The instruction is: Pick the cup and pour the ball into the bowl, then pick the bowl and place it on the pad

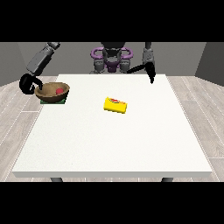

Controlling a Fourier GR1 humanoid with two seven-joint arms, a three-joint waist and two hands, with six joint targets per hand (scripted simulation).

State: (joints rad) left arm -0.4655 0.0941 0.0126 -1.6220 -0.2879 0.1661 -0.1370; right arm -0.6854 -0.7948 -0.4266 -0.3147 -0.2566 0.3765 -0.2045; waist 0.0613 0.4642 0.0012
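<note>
A brown bowl [52,92] with a red ball [58,91] inside sits on a green pad [53,101] at the desk's [113,144] far corner on the view's left. The hand at the view's left [29,84] has its fingers curled round the bowl's outer rim. A yellow cup [115,105] lies on its side near the desk's middle. The hand at the view's right [150,71] hangs over the far edge, fingers straight and pointing down, holding nothing.

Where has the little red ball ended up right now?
In the front view the red ball lies inside the brown bowl, which sits on the green pad near the table's left edge, beside the hand at the view's left.
</note>
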